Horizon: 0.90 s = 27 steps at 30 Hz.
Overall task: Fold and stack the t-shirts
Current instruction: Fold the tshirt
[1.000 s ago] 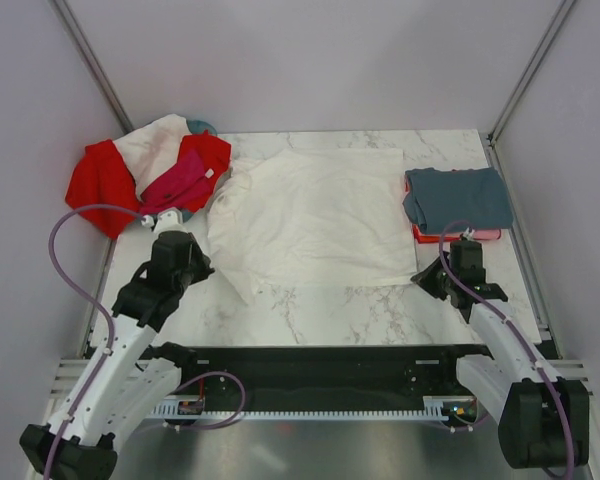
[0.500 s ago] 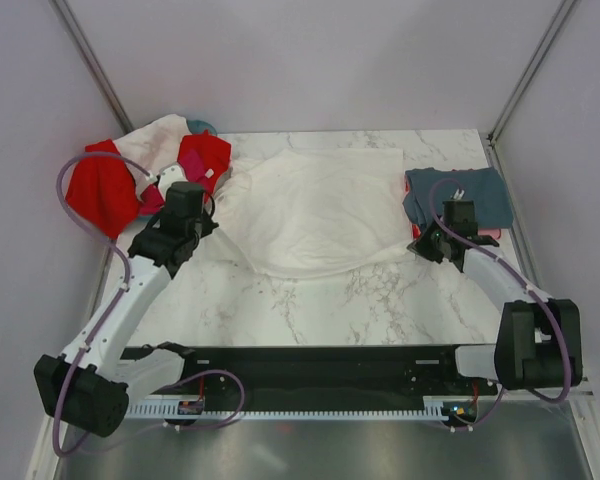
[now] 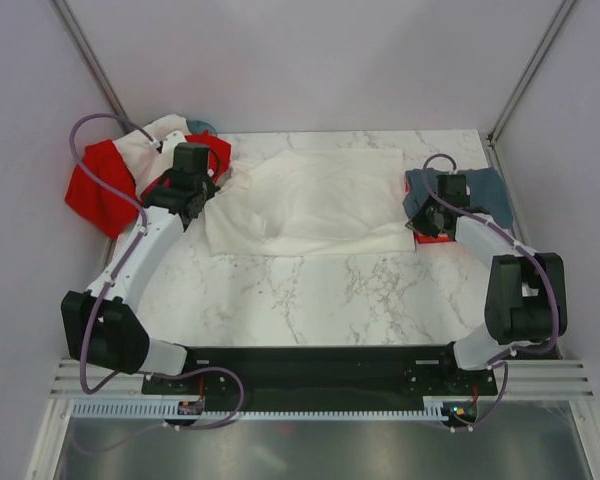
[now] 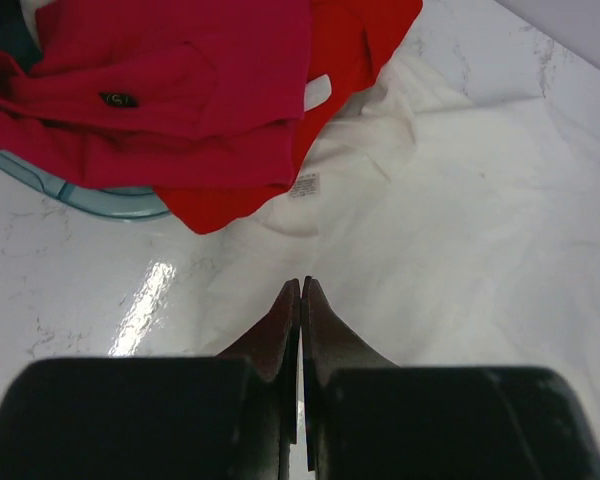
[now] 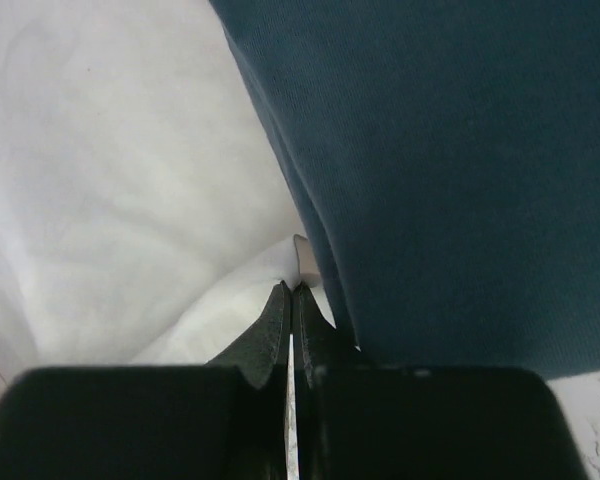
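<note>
At the centre of the top view, the white t-shirt (image 3: 320, 195) lay on the marble table (image 3: 310, 300), with its near part folded back over itself and the fold line running across the frame. The lower left corner of the garment was held up off the table.

The left fingers (image 4: 280, 330) were at the left edge of this shirt. They were clenched tip to tip, with white fabric gathered at the tips. Directly ahead of them, a red t-shirt (image 4: 360, 40) overlapped the white one, and a magenta t-shirt (image 4: 180, 90) lay on top of the red. Both hung over the rim of the teal basket (image 4: 80, 190) at the upper left of the frame. A second white t-shirt (image 3: 155, 135) topped that pile.

The right fingers (image 5: 275, 320) were at the right edge of the white shirt. They were pinched together, and a ridge of white fabric rose into the tips. Just beside them, the folded slate-blue t-shirt (image 3: 480, 190) sat at the right of the table. It rested on a coral t-shirt (image 3: 430, 237), of which only a strip showed.
</note>
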Each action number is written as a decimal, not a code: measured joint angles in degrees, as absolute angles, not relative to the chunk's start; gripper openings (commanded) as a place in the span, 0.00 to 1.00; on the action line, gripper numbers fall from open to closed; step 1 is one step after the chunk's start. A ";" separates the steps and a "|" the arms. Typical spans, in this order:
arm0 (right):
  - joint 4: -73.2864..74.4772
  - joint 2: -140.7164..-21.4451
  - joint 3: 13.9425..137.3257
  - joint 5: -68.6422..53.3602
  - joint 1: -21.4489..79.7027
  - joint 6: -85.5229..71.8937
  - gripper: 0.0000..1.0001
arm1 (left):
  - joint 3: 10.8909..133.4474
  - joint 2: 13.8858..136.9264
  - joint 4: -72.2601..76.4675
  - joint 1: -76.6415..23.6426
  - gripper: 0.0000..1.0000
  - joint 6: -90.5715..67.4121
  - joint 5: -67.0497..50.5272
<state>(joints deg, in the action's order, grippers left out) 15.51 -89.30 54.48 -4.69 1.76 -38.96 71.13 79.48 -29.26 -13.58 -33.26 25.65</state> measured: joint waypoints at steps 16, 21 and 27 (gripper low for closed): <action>15.07 -96.62 61.45 -3.57 1.76 -39.24 0.00 | 82.94 92.95 -24.40 -13.58 0.02 -28.80 26.98; 15.07 -97.47 61.45 -3.07 1.76 -39.44 0.00 | 83.70 93.69 -22.63 -13.58 0.02 -27.53 26.85; 15.03 -97.47 61.45 -2.33 1.76 -39.68 0.00 | 85.01 95.46 -20.75 -13.58 0.02 -26.24 26.35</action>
<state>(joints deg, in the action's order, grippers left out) 15.03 -97.47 61.45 -2.33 1.76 -39.68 85.01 95.46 -20.75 -13.58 -26.24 26.35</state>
